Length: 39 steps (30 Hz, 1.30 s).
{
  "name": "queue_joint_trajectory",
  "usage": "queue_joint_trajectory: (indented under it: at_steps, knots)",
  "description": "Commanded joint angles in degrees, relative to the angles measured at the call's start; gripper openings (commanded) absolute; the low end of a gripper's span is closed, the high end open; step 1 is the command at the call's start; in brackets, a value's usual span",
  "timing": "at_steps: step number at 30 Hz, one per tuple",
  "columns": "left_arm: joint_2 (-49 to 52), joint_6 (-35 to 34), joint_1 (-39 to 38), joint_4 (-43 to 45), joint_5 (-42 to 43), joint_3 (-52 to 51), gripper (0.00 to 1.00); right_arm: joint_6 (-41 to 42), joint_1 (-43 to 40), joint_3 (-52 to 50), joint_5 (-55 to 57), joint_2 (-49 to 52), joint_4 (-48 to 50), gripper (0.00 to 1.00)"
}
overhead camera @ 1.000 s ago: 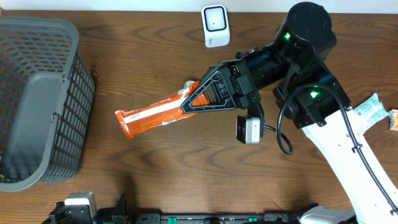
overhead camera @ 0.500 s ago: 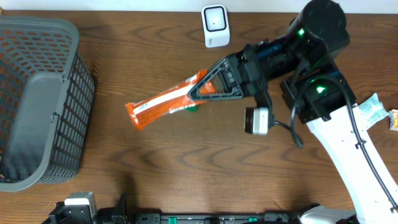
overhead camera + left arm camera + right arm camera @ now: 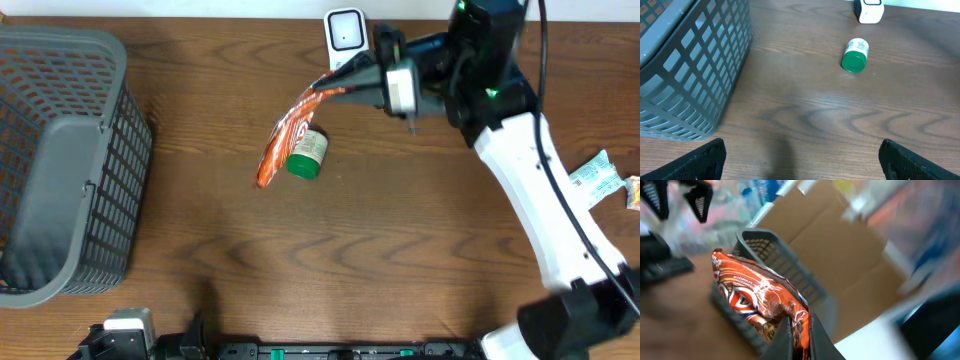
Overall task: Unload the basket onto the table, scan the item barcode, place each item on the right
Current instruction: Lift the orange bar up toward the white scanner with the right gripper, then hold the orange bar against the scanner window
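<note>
Seen from above, my right gripper (image 3: 338, 84) is clenched on the orange snack packet (image 3: 288, 135), which hangs near the scanner (image 3: 346, 40) and overlaps the bottle (image 3: 308, 153); my left wrist camera, looking out between the spread, empty fingers of my left gripper (image 3: 802, 150), shows that bottle whole, lying on its side.

No word or number can be read anywhere. The orange packet (image 3: 760, 305) carries white lettering and a dark emblem, too blurred in the right wrist view and too small from overhead to make out. The bottle (image 3: 856, 52) on the tabletop (image 3: 815, 125) has a white label with green print, illegible. The sachets (image 3: 598, 175) at the right edge show only coloured smudges.
</note>
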Motion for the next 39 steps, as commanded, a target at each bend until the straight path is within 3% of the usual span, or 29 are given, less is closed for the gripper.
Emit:
queue_joint_trajectory:
  at_steps: [1, 6, 11, 15, 20, 25, 31, 39]
  knots:
    - [-0.2, 0.9, 0.2, 0.1, 0.5, 0.2, 0.98, 26.3, -1.6, 0.4, 1.6, 1.7, 0.3, 0.01]
    - [-0.2, 0.9, 0.2, 0.1, 0.5, 0.2, 0.98, 55.9, -3.2, 0.4, 14.0, 1.7, -0.1, 0.01]
    - [-0.2, 0.9, 0.2, 0.1, 0.5, 0.2, 0.98, 77.4, -5.2, 0.4, 41.8, 1.8, -12.2, 0.01]
    - [-0.2, 0.9, 0.2, 0.1, 0.5, 0.2, 0.98, 84.4, -6.5, 0.4, 59.1, 2.4, -19.3, 0.01]
    - [-0.2, 0.9, 0.2, 0.1, 0.5, 0.2, 0.98, 89.8, -8.9, 0.4, 59.1, 5.2, -15.1, 0.01]
    - [-0.2, 0.9, 0.2, 0.1, 0.5, 0.2, 0.98, 99.0, -9.7, 0.4, 54.3, 13.6, -3.2, 0.01]
    - [-0.2, 0.9, 0.2, 0.1, 0.5, 0.2, 0.98, 103.5, -9.8, 0.4, 54.5, 25.1, 14.8, 0.02]
    - [-0.2, 0.9, 0.2, 0.1, 0.5, 0.2, 0.98, 103.5, -10.1, 0.4, 63.5, 29.7, 12.5, 0.02]
